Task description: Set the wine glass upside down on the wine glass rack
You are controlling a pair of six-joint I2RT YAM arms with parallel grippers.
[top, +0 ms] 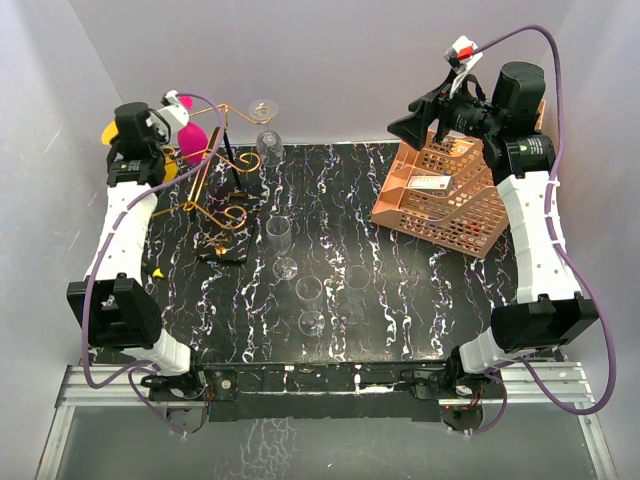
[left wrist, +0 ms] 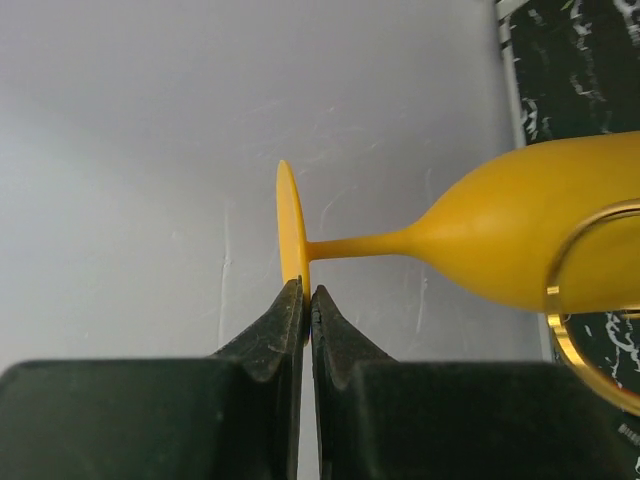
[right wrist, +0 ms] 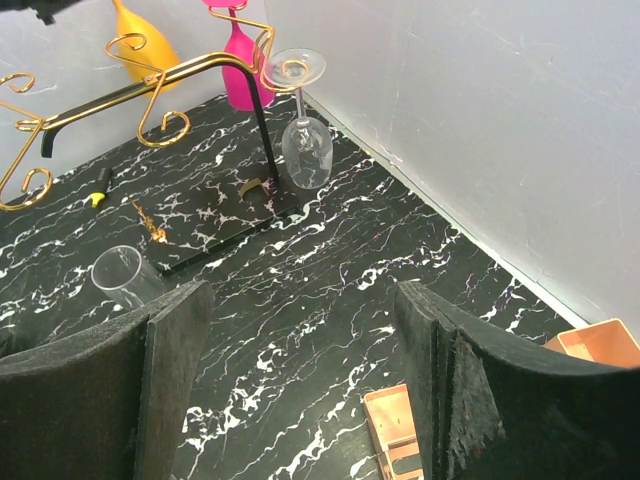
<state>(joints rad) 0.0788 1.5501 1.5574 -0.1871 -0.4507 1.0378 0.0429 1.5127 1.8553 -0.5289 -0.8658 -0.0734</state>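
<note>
My left gripper [left wrist: 305, 290] is shut on the rim of the foot of a yellow wine glass [left wrist: 520, 230], which lies sideways in the left wrist view. A gold curl of the wine glass rack [left wrist: 575, 300] crosses its bowl. From above, the left gripper [top: 118, 138] holds this glass [top: 166, 166] at the far left beside the rack [top: 222, 160]. A pink glass [top: 190, 140] and a clear glass [top: 267, 143] hang upside down on the rack. My right gripper [top: 402, 128] is open and empty, high at the far right; in its own wrist view it [right wrist: 300, 300] faces the rack [right wrist: 150, 90].
Three clear wine glasses [top: 280, 238] [top: 310, 296] stand upright mid-table. An orange perforated tray rack [top: 440, 195] sits at the far right under the right gripper. A small yellow piece [top: 157, 272] lies near the rack's dark base [top: 225, 250]. Grey walls enclose the table on three sides.
</note>
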